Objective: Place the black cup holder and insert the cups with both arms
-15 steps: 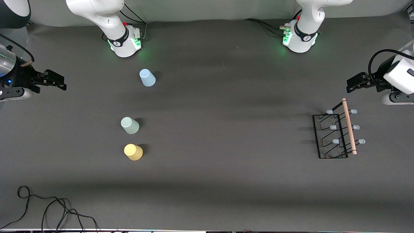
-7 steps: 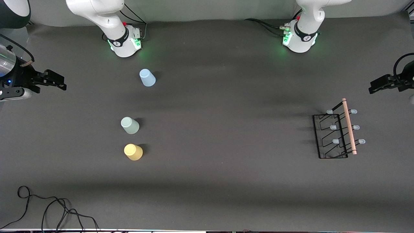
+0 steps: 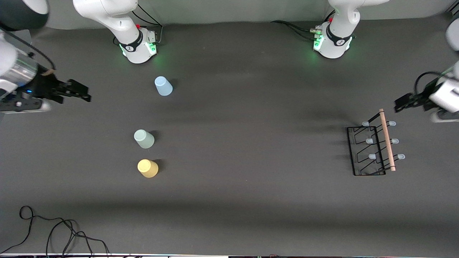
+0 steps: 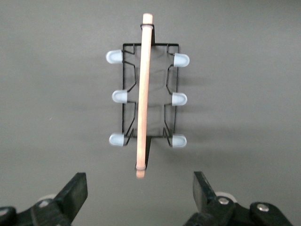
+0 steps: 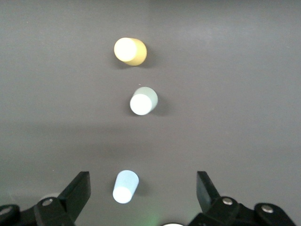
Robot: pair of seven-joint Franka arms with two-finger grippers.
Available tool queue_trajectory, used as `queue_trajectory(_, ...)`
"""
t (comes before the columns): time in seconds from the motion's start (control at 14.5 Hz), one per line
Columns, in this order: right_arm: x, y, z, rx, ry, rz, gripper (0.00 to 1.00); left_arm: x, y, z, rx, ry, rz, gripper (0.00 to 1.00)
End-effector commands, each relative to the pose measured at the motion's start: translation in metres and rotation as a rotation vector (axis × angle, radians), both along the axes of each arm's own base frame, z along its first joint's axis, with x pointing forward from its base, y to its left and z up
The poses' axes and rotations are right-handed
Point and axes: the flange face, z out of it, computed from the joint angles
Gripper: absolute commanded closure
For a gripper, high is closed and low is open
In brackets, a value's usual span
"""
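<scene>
The black cup holder stands upright at the left arm's end of the table, its wooden rod handle on top and pale-capped pegs on each side. My left gripper is open and empty in the air beside the handle's end; the rack shows whole in the left wrist view, ahead of the gripper. Three cups stand upside down toward the right arm's end: light blue, mint green, yellow. My right gripper is open and empty, apart from them. They also show in the right wrist view: blue, mint, yellow.
The two arm bases stand along the table's edge farthest from the front camera. A loose black cable lies at the corner nearest the camera, at the right arm's end. The dark mat stretches between cups and rack.
My left gripper drew away to the table's end, then came back toward the rack's handle. My right gripper has moved a little toward the cups. Cups and rack have not moved.
</scene>
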Motion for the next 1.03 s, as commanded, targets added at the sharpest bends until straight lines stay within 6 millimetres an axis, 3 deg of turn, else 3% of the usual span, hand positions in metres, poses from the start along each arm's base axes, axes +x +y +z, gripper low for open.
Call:
queue_trajectory(0.0,-0.004,0.014,-0.053,0.011,0.009,-0.010,0.00,0.003,-0.001,-0.057,0.015,-0.014,-0.028,0.00)
queue_trajectory(0.28,-0.016,0.028,-0.133,0.006,-0.001,0.010,0.00,0.018,-0.001,-0.108,0.015,0.000,-0.038,0.00)
queue_trajectory(0.48,-0.019,0.029,-0.197,-0.006,-0.009,0.012,0.00,0.023,0.001,-0.123,0.013,0.007,-0.067,0.10)
queue_trajectory(0.55,-0.016,0.029,-0.210,-0.010,-0.010,0.010,0.00,0.023,0.002,-0.122,0.013,0.005,-0.066,0.23)
queue_trajectory(0.83,-0.001,0.030,-0.263,-0.025,-0.025,0.005,0.00,0.027,0.001,-0.114,0.012,0.002,-0.055,0.57)
queue_trajectory(0.89,0.003,0.031,-0.277,-0.028,-0.039,0.004,0.00,0.027,0.001,-0.114,0.012,0.002,-0.054,0.74)
queue_trajectory(0.96,0.003,0.030,-0.293,-0.032,-0.045,0.003,0.00,0.028,0.001,-0.113,0.013,0.000,-0.055,0.97)
